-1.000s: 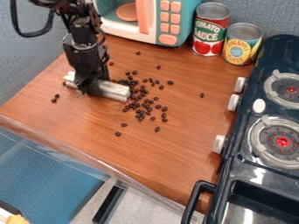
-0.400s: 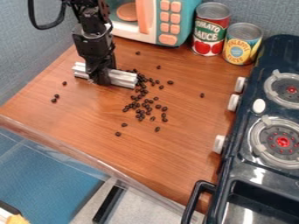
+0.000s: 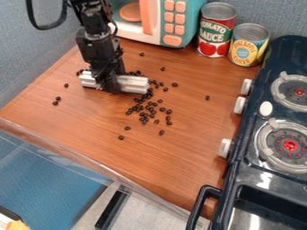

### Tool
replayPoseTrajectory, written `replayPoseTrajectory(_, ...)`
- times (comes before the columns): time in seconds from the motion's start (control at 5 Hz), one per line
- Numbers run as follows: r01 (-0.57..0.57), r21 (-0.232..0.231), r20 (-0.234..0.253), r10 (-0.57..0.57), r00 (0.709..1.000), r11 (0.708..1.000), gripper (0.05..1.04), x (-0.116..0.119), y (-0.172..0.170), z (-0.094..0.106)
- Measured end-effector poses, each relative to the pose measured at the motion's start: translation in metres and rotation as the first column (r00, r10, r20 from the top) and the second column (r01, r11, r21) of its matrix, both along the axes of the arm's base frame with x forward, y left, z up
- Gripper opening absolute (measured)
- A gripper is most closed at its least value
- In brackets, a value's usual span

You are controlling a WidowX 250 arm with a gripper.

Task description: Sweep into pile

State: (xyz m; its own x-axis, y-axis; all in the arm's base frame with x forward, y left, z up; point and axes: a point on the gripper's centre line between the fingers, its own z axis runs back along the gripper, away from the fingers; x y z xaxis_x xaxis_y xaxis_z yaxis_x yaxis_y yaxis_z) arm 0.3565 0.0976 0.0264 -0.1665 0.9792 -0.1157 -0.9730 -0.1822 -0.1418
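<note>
The black gripper (image 3: 111, 88) is at the upper left of the wooden counter, shut on a silver-white bar (image 3: 133, 84) that lies crosswise, low over the surface. Dark beans (image 3: 144, 108) form a loose cluster from the bar's right end down toward the middle of the counter. A few more show behind the bar, by its left end and above it. Single beans lie apart: a few to the left, some below the cluster, one far to the right and others toward the microwave. What lies under the bar is hidden.
A toy microwave (image 3: 157, 20) stands at the back, with a tomato sauce can (image 3: 215, 30) and a pineapple can (image 3: 248, 45) to its right. The dark toy stove (image 3: 258, 134) borders the right side. A clear rim (image 3: 78, 157) runs along the front edge.
The gripper and bar have moved right since the first frame, first also toward the back, then slightly back toward the front. Beans by the bar's left end have come into sight.
</note>
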Motion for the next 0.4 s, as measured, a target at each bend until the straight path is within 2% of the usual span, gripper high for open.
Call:
replayPoseTrajectory(0.2, -0.016, -0.027, 0.071, 0.018, 0.997, 1.000, 0.386, -0.001, 0.004, 0.033)
replayPoseTrajectory(0.4, -0.004, -0.072, 0.086, 0.010, 0.996, 0.997, 0.387, -0.016, -0.007, 0.043)
